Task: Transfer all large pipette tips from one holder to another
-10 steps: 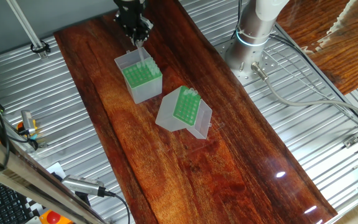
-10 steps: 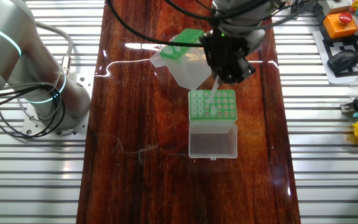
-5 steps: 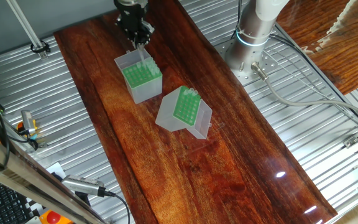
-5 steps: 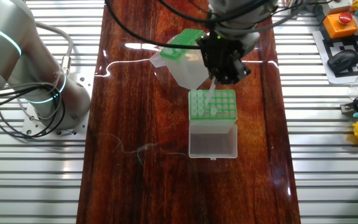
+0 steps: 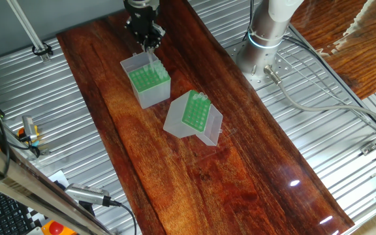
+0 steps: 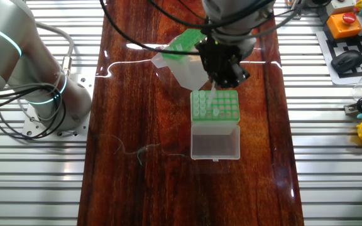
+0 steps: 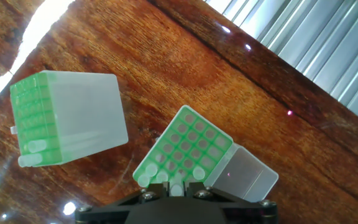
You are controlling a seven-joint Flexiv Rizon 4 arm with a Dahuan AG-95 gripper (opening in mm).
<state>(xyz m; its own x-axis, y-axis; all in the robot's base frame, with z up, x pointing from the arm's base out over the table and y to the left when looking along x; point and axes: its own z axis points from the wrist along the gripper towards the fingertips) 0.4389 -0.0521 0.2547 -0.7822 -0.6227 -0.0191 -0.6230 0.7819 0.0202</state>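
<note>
My gripper (image 5: 147, 46) (image 6: 217, 81) is shut on one large pipette tip (image 5: 151, 60) (image 6: 212, 95) (image 7: 176, 186). The tip hangs point down just over the green rack of the upright grey-sided holder (image 5: 150, 83) (image 6: 215, 105) (image 7: 188, 149). A few tips (image 7: 199, 172) stand in that rack's row nearest the fingers. Its lid (image 6: 215, 142) (image 7: 248, 174) lies open beside it. The whitish holder (image 5: 194, 112) (image 6: 184, 47) (image 7: 67, 118) lies tipped on its side a little apart, with several tips (image 7: 33, 147) sticking out of its rack.
The wooden tabletop (image 5: 240, 170) is bordered by ribbed metal plates (image 5: 318, 117). The arm's base (image 5: 266, 39) (image 6: 36, 81) stands on the plate with cables around it. A thin reflection shows on the wood near the open lid.
The gripper has shifted slightly left in the other fixed view, still holding the tip over the upright holder's rack. Both holders stay where they were.
</note>
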